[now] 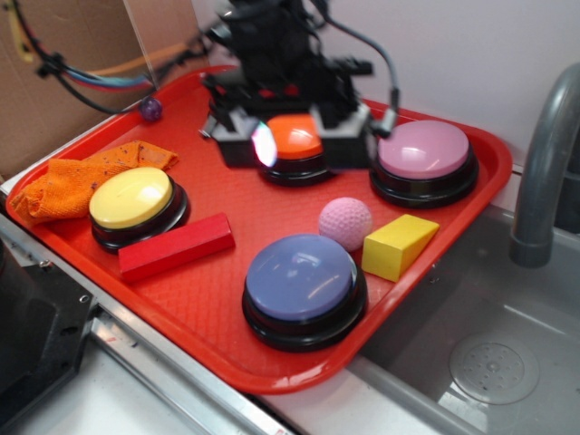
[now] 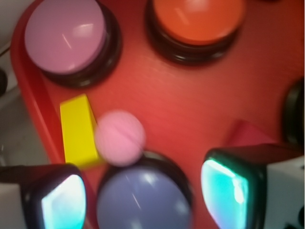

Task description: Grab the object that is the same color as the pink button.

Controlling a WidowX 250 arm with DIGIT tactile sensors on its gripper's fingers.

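Gripper [image 1: 292, 136] hangs over the red tray [image 1: 181, 299] near the pink ball, its fingers [image 2: 228, 186] spread wide with nothing between them. The pink ball [image 1: 345, 223] sits on the tray, touching the yellow wedge block [image 1: 399, 245] and just beside the blue-lavender button [image 1: 302, 281]. The pink button [image 1: 423, 154] stands beyond it, near the tray's far right corner, apart from the ball.
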